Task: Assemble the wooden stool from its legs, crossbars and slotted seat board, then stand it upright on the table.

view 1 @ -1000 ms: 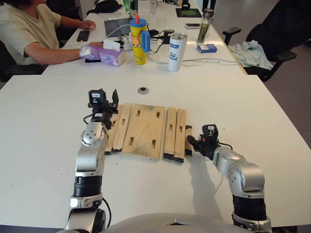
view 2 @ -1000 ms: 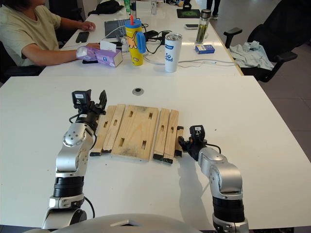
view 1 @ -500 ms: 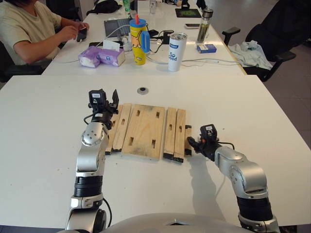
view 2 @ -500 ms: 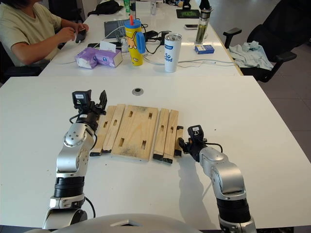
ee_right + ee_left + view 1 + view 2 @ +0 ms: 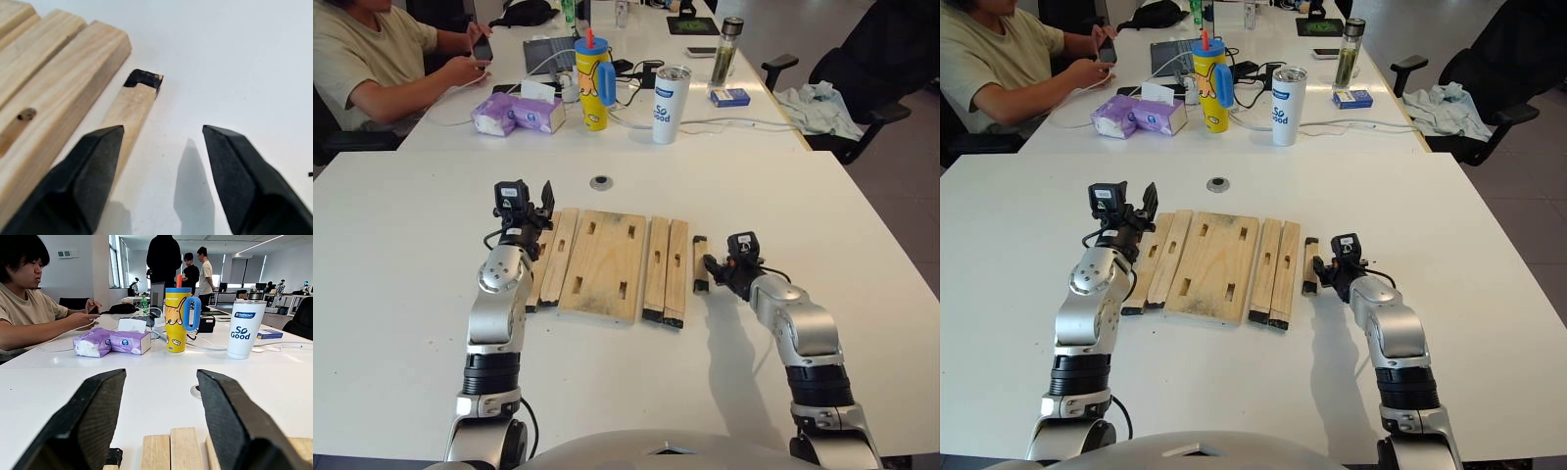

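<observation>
A: Start on the left. What is the left gripper (image 5: 534, 203) doing?

B: It hangs over the far ends of the two left slats (image 5: 558, 257), fingers spread, nothing between them. Those slats lie flat on the table (image 5: 862, 225), side by side.

A: And the middle?

B: The slotted seat board (image 5: 604, 262) lies flat, touching the left slats on one side. The two right slats (image 5: 666, 269) lie just beside its other edge. Nothing is joined yet, so I'd judge the assembly barely begun.

A: Then the step in hand is on the right?

B: I think so. The short crossbar (image 5: 697, 262) lies just right of those slats, running near to far. The right gripper (image 5: 163, 131) sits low at its near right side, spread wide and empty.

A: Is it lined up for a pick?

B: Not quite. From the wrist, the crossbar passes under one finger (image 5: 90, 166), and the gap between the two is mostly over bare table. I'd shift the gripper left until the fingers straddle the bar.

A: Anything to watch?

B: The neighbouring slat is very close, so the left finger needs to slip into that narrow gap without nudging it. Grip mid-length, so the bar doesn't tip when lifted.
</observation>
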### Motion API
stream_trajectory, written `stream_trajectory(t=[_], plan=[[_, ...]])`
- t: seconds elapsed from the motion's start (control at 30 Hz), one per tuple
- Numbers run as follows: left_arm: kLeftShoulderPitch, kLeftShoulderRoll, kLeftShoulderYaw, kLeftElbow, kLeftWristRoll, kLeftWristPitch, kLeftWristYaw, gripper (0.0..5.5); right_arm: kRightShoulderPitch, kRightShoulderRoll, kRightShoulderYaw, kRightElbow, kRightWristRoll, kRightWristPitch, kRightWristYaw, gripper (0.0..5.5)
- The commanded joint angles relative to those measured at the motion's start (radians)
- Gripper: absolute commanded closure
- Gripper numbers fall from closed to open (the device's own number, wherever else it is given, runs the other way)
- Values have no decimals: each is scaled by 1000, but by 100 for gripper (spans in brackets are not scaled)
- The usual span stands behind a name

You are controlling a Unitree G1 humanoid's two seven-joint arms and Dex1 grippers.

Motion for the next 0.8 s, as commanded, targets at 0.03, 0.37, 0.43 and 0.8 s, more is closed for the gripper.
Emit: stream_trajectory(t=[0.03, 0.37, 0.43, 0.8], plan=[[-4, 0, 2, 0, -1, 2, 3, 281, 25, 65, -15, -94, 45, 78, -17, 249], [-8, 0, -2, 7, -2, 3, -2, 281, 64, 72, 27, -118, -6, 163, -57, 249], [-6, 0, -3, 6, -1, 3, -2, 281, 66, 77, 20, -121, -6, 163, -57, 249], [1, -2, 6, -5, 0, 5, 9, 278, 81, 41, 54, -60, -66, 233, -75, 356]])
